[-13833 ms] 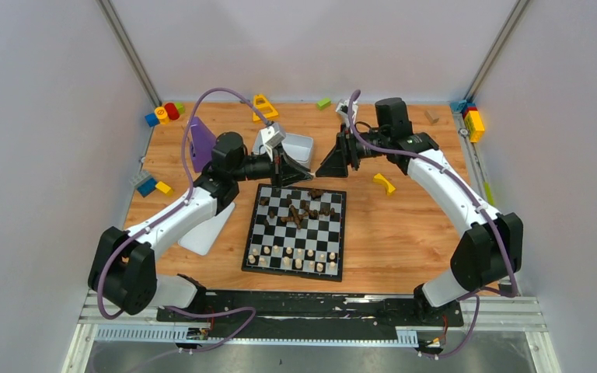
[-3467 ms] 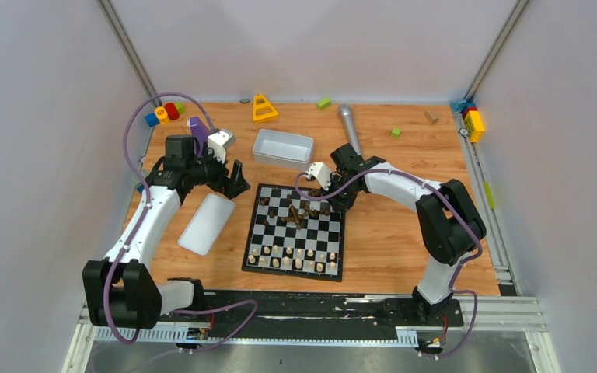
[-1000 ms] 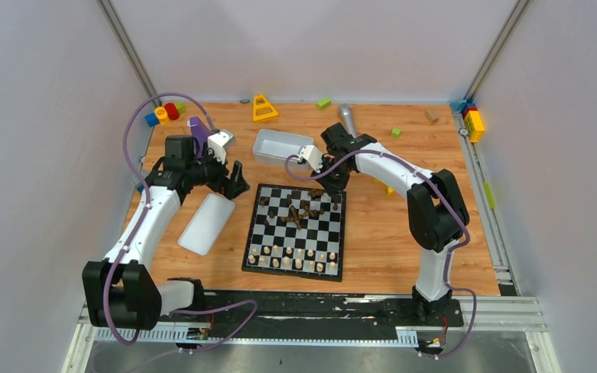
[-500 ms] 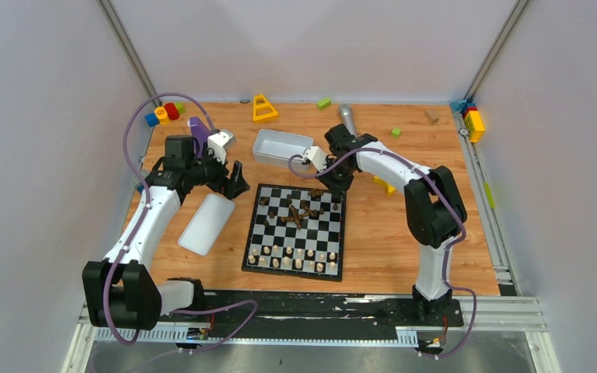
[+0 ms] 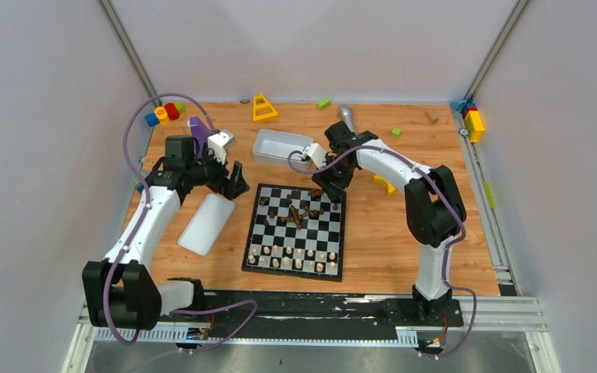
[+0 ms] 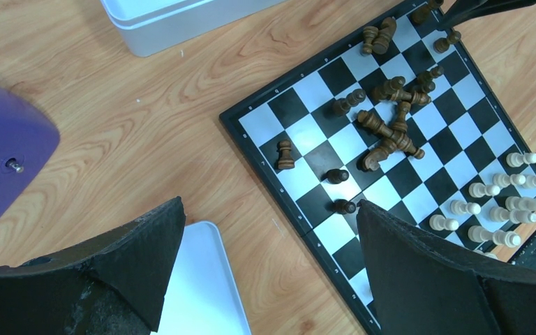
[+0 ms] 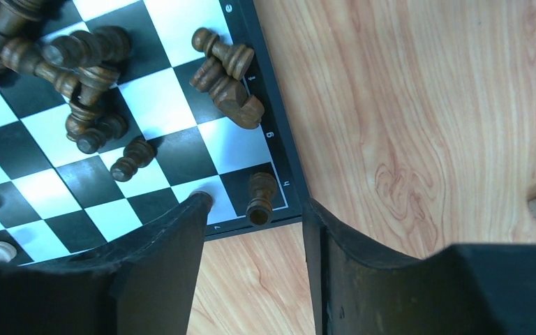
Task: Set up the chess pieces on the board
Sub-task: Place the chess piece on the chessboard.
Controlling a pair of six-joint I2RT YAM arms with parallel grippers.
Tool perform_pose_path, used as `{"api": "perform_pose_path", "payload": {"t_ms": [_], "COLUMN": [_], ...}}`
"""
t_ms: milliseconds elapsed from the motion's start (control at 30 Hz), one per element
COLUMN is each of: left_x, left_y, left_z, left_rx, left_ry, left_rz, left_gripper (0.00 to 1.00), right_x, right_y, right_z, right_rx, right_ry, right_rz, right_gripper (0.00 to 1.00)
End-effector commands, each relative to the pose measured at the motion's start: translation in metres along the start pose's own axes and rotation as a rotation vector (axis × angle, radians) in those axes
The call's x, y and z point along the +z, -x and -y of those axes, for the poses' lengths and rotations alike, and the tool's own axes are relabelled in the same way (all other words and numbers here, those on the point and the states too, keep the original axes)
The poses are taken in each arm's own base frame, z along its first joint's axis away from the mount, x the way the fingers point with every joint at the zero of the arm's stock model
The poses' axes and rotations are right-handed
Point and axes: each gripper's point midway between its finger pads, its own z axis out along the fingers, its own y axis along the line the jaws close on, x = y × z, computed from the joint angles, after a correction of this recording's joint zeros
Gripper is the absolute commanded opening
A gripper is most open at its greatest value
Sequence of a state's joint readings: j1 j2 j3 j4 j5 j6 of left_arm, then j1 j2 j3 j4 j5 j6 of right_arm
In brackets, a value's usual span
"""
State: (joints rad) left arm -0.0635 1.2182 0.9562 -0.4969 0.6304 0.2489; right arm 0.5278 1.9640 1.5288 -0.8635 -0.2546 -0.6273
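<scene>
The board [image 5: 311, 237] lies at the table's middle. Pale chess pieces [image 5: 291, 256] stand in rows along its near edge, and dark ones [image 5: 299, 210] lie heaped toward its far edge. My right gripper [image 5: 333, 189] hangs open over the far right corner. In the right wrist view, one dark piece [image 7: 260, 197] stands upright on the corner square between the fingers [image 7: 181, 237] of my right gripper [image 7: 257, 204], touching neither. My left gripper [image 5: 233, 183] is open wide and empty. In the left wrist view my left gripper [image 6: 269, 206] straddles bare wood beside the board's [image 6: 453, 139] left edge.
A white tray [image 5: 283, 148] stands behind the board and a white lid [image 5: 206, 223] lies to its left. A purple object [image 5: 197, 128] sits behind the left arm. A silver cylinder [image 5: 347, 118], a yellow block [image 5: 385, 183] and other toy blocks [image 5: 473, 120] lie around the far edges.
My right gripper was open beside the left one; it has now come down over the far right corner, around the dark piece standing there. The left arm has moved left and down, and its gripper has opened.
</scene>
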Motion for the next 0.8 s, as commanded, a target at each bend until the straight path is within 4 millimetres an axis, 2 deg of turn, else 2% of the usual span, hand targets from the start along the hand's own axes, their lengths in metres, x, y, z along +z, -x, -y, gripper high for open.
{"api": "perform_pose_path", "payload": {"t_ms": [0,133,333,500,767], "left_x": [-0.005,-0.006,-0.008,-0.01,-0.009], "left_y": [0.012,0.012,0.016,0.018,0.017], "left_z": [0.002,0.002,0.0,-0.002,-0.003], "left_rx": [0.044,0.045,0.041,0.041,0.035], "left_ry": [-0.003,0.001,0.022,0.041,0.04], "left_rz": [0.035,0.036,0.044,0.048,0.043], "left_gripper": [1.0,1.0,1.0,1.0,1.0], "right_x": [-0.035,-0.039,-0.02,-0.006,0.005], "right_y": [0.04,0.046,0.036,0.031,0.021], "right_z": [-0.002,-0.02,-0.043,-0.052,-0.06], "right_rx": [-0.008,-0.029,-0.063,-0.065,-0.072], "right_ry": [0.002,0.058,0.12,0.156,0.172], "right_rz": [0.14,0.161,0.115,0.087,0.044], "right_gripper": [0.54,0.54,0.52,0.5,0.43]}}
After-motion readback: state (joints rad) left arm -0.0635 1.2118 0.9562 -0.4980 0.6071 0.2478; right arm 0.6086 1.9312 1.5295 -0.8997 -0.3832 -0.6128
